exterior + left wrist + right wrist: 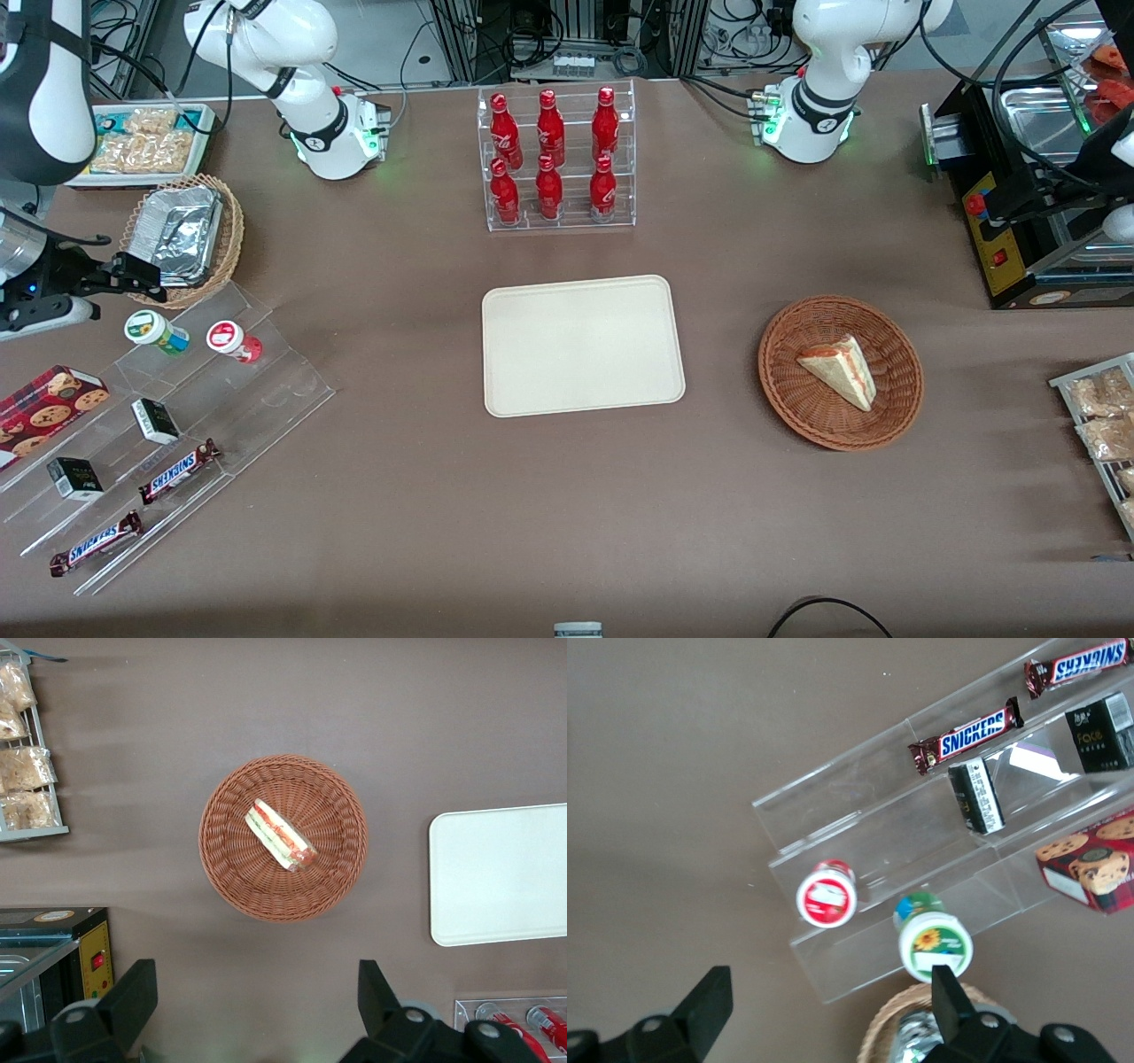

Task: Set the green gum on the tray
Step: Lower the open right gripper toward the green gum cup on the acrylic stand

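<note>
The green gum stands on the clear stepped rack beside the red-labelled canister; the open, empty gripper hovers near it; the tray holds nothing

The counter is a smooth, hard brown surface. The tray looks like smooth, matt cream plastic. The green gum has a glossy white plastic lid and sits on a clear acrylic stepped rack. The black gripper above it looks like matt plastic.
</note>
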Motion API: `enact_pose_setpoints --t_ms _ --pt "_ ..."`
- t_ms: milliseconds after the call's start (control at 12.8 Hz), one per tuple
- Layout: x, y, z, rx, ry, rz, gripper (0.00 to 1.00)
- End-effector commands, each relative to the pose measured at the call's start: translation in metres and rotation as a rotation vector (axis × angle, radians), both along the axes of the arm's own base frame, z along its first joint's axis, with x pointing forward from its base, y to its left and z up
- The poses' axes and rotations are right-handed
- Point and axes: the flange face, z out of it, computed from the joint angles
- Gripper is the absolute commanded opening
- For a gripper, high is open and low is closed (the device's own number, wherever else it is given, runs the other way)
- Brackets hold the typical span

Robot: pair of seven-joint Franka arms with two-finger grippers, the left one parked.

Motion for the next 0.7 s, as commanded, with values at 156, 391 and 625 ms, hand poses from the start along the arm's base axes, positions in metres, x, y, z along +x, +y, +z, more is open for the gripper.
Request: enact_pose_setpoints --t_ms 156,391,625 --pt "-0.021 -0.045 -0.036 -0.031 -0.094 0.271 1.00" --pt "-0.023 -0.060 -0.058 -0.047 -0.102 0.380 1.00" --pt "-0.023 -0.060 -0.079 -0.057 -0.106 0.412 1.00"
